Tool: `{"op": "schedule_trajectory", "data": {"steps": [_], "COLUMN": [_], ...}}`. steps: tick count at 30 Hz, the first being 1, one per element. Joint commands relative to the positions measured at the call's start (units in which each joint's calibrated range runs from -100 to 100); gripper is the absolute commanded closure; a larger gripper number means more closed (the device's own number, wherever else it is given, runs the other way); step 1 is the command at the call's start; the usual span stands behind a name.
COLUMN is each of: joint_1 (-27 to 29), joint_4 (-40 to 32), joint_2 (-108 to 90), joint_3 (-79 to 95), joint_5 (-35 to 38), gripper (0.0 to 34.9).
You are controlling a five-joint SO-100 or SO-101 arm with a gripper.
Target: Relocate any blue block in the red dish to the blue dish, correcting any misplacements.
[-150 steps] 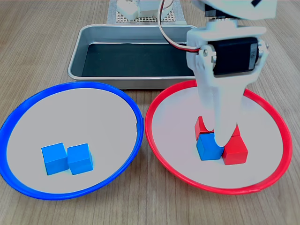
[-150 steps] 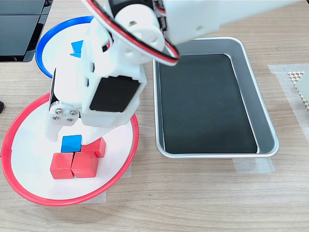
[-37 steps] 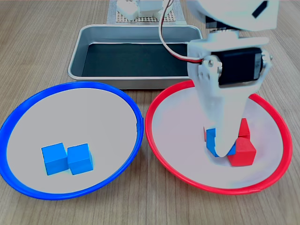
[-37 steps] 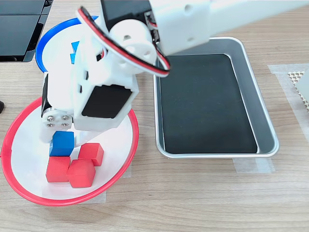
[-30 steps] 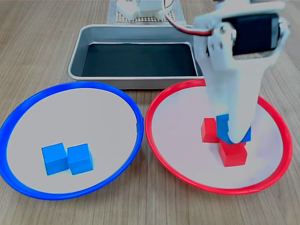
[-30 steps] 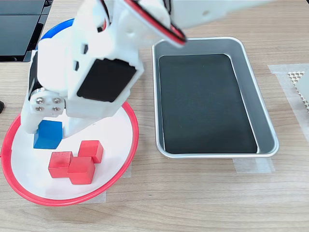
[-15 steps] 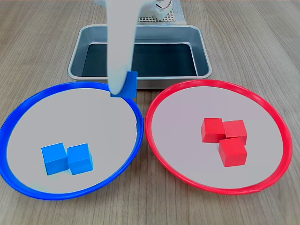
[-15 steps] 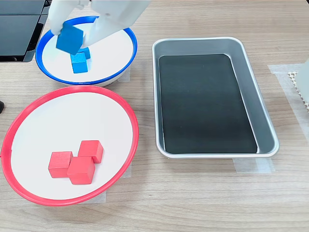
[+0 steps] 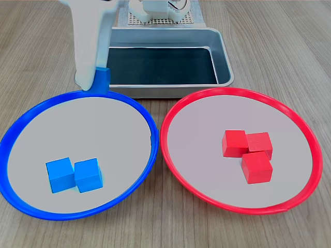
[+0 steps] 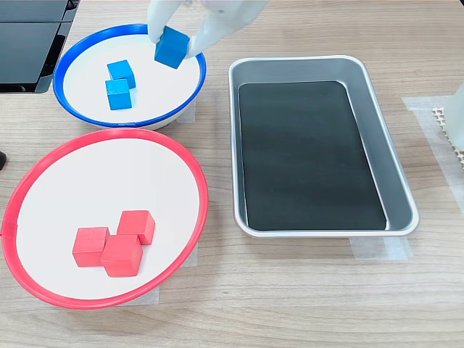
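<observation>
Wood-grain surface (image 10: 304,290), metal tray (image 10: 395,181) at the second exterior view's right. My fingers (image 10: 177,40) clench the blue block (image 10: 172,46), held aloft over the blue dish (image 10: 76,116) near its tray-side rim, above 2 blue cubes (image 10: 119,84). Red dish (image 10: 22,275) keeps 3 red cubes (image 10: 116,243) only.

A rectangular metal tray (image 9: 222,57) (image 10: 395,163) with a black liner (image 9: 160,65) (image 10: 310,154) is the landmark on the wooden table (image 9: 289,41) (image 10: 290,297). Three red cubes (image 9: 247,153) (image 10: 116,238) lie clustered and touching, to the tray's lower left in the second exterior view. Tape (image 10: 378,248) sits at the tray's lower edge there. A white perforated mat (image 9: 160,20) lies beyond the tray's far side in the first exterior view. A dark object (image 10: 29,36) occupies the second exterior view's upper left corner, well apart from the tray.
</observation>
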Motion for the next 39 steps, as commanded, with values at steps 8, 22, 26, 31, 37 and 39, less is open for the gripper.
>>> {"op": "schedule_trajectory", "data": {"steps": [8,22,26,31,37,39], "joint_1": [3.96,2.17,1.51,1.23,1.04,1.04], "joint_4": [-1.79,-2.12,-1.87,-1.87,-1.95,-1.71], "joint_2": [8.06,14.88,16.67,18.98,20.94,21.45], "joint_3": [-6.55,-15.2,-17.2,-18.93,-19.84,-19.93], "joint_5": [-0.68,-1.32,-1.76,-1.9,-1.95,-1.95], "gripper": [34.8,34.8,34.8,34.8,34.8,34.2]}}
